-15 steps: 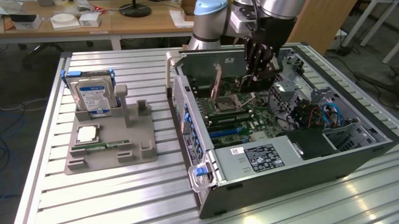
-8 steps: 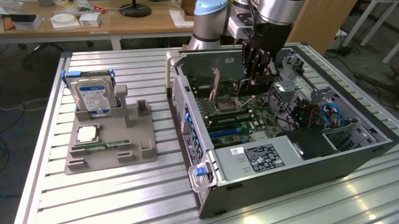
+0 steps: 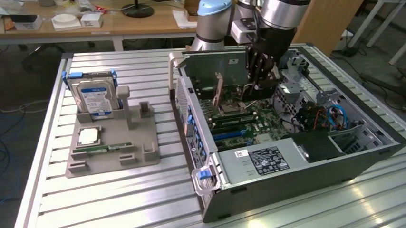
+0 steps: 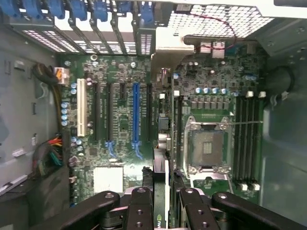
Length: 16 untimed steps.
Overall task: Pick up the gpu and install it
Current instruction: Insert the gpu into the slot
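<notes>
Inside the open computer case point(image 3: 285, 185), which lies on its side on the slatted metal table point(image 3: 127, 199), the arm reaches down over the motherboard point(image 4: 120, 124). Gripper point(image 4: 164, 194): fingers drawn partway in, one black pad on each face of the gpu point(image 4: 160, 213), so the card is clamped between them. Gpu stands on edge, seen edge-on in the wrist view, over the strip of board between the long blue slot point(image 4: 135, 115) and the empty processor socket point(image 4: 206, 143). Its far end runs toward the slotted rear wall, where a silver bracket point(image 4: 167, 47) sits in line with it. Cannot tell whether the card's lower edge is touching a slot. A white slot point(image 4: 80, 108) lies further out, beyond the blue one. On the exterior view's left, well apart from the case, a grey holder tray point(image 3: 146, 152) rests on the table. It carries the hard drive point(image 3: 95, 97) upright at its far end, a square processor chip point(image 3: 87, 137) nearer, and a narrow green memory stick point(image 3: 101, 148) just beside that.
</notes>
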{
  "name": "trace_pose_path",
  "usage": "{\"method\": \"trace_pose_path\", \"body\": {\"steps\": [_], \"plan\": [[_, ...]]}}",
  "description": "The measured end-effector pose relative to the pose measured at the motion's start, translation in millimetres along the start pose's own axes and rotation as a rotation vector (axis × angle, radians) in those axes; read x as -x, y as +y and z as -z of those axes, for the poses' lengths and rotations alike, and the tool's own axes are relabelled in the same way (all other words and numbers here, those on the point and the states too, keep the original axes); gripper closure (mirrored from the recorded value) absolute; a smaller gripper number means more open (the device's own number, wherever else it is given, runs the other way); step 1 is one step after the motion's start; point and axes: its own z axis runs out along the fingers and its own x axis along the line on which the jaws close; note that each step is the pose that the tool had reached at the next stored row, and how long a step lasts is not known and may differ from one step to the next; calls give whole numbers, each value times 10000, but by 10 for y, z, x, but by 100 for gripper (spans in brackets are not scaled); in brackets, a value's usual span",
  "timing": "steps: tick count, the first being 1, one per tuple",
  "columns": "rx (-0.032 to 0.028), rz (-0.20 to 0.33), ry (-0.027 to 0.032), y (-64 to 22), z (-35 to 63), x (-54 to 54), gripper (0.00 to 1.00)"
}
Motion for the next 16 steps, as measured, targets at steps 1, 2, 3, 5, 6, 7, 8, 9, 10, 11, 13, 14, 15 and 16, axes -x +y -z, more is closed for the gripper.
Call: {"method": "trace_pose_path", "body": {"steps": [1,2,3,5,6,7,8,9,10,11,13,14,15,16], "plan": [[-2,1,39,0,-3,-4,74],[-2,2,46,0,-7,-5,74],[-3,2,52,0,-11,-6,74],[-4,-3,63,14,-43,-7,74],[-5,-5,64,18,-58,-8,74],[-5,-6,66,24,-68,-11,74],[-5,-10,69,39,-76,-13,74],[-5,-14,73,49,-83,-16,74],[-5,-16,82,58,-88,-21,74],[-5,-16,91,67,-95,-26,74],[-7,-16,108,87,-115,-32,74],[-7,-17,115,97,-123,-39,74],[-7,-16,120,100,-132,-45,74],[-7,-15,121,101,-140,-52,74]]}}
